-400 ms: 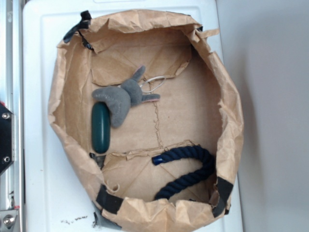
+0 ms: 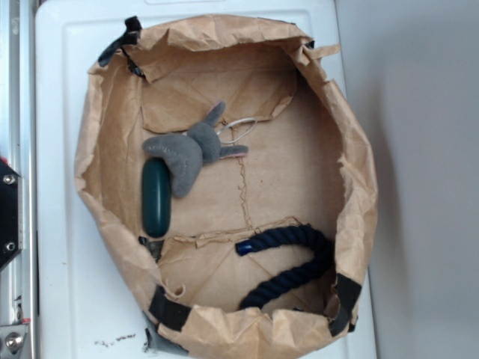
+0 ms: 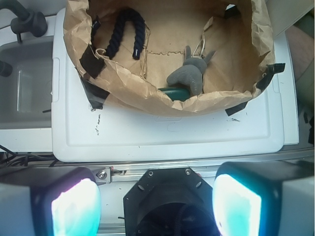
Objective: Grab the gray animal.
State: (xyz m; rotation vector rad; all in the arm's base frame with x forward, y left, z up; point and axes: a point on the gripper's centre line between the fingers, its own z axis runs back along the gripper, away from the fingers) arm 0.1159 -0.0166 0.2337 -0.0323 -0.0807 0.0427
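The gray animal is a small plush toy lying inside a brown paper bag, toward its upper left, with a thin white string loop beside it. The wrist view shows the gray animal far ahead near the bag's front wall. My gripper is open, well back from the bag over the robot's black base, its two pale fingers wide apart with nothing between them. The exterior view does not show the gripper.
A dark green oblong object lies right next to the toy. A navy rope curves in the bag's lower right. The bag stands on a white board. A gray sink is at the left in the wrist view.
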